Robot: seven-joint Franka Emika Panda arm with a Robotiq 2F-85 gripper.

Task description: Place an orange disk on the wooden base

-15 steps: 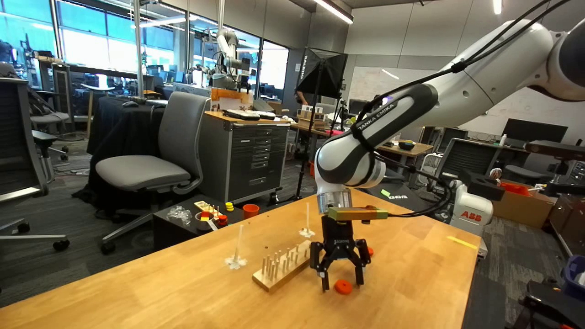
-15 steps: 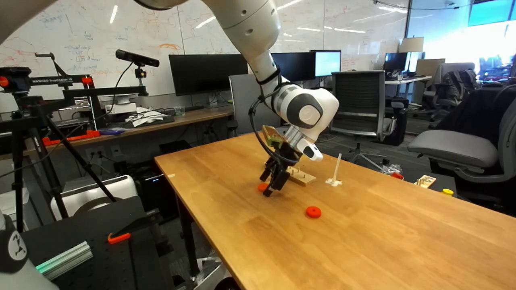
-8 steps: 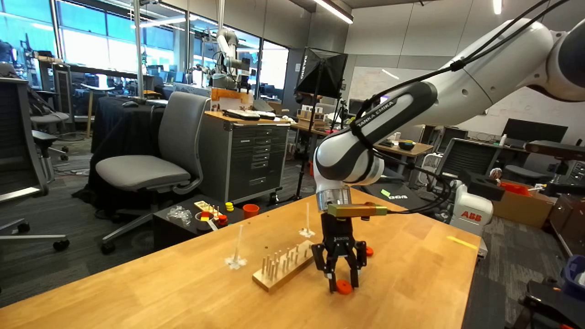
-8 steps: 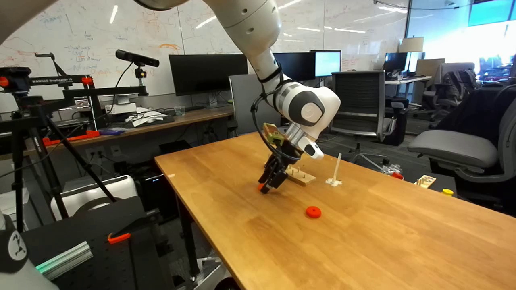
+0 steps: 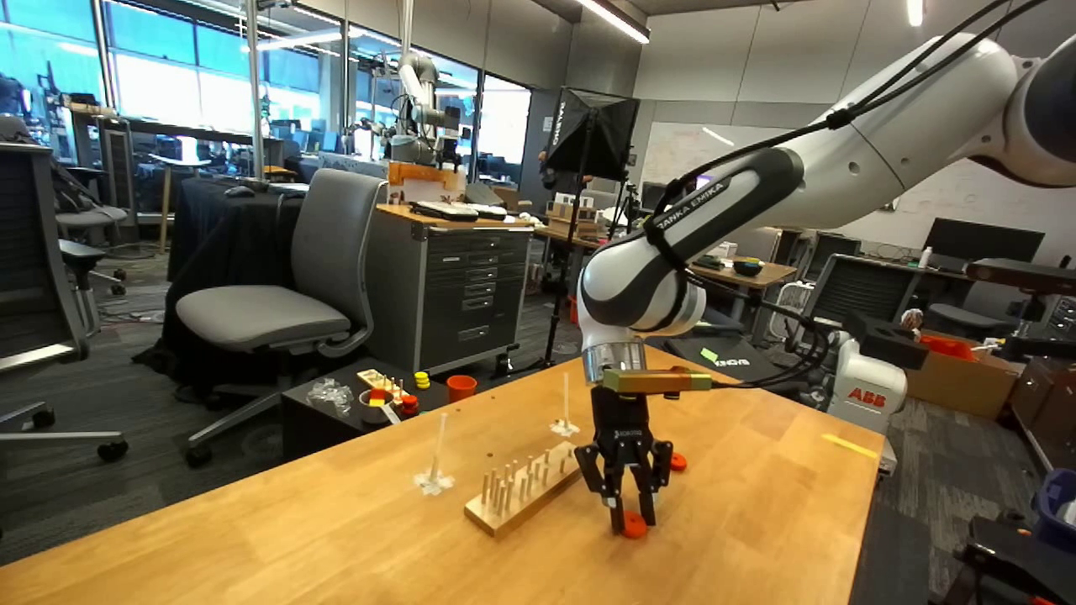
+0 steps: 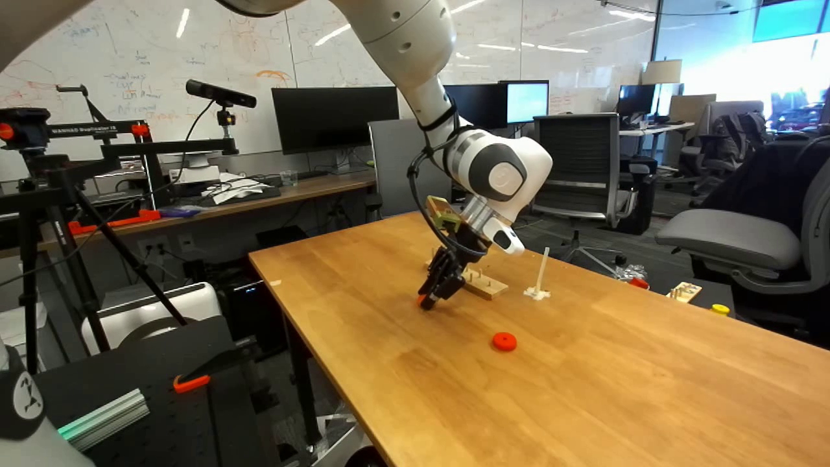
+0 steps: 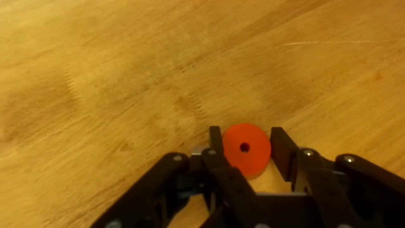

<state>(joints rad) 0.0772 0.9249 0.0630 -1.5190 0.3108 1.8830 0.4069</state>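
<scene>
**Caught at two sides, with a sideways carry to come**

We find the orange disk (image 7: 247, 159) flat on the table (image 6: 583, 376), directly between the fingers (image 7: 216, 141) of the gripper (image 7: 246, 144). In the wrist view a finger stands against its edge on either side, so we judge the gripper to be clamped on the disk. How firmly, we cannot say: the wrist picture is soft, and in an exterior view the disk is partly hidden by the gripper.

Being round, the disk has no long axis for us to line up. What counts is its central hole (image 7: 245, 147), which faces up, and where that lies from the wooden base (image 5: 531, 502). The base is near the gripper: to the left of it in an exterior view, with its long axis running aslant and its far end partly behind the gripper; and beyond it, to the right, in an exterior view (image 6: 496, 287).

The thin pegs (image 5: 485, 489) rise upright, so hole and pegs already point the same way. We would expect no tipping of the wrist, only a lift clear of the peg tops, a shift sideways over the base, and a lowering. The disk sits below those tops, so sliding across without lifting would likely drive it into the block's side.

A second disk (image 6: 504, 341) lies well apart from the fingers, and we see no need to involve it.
</scene>
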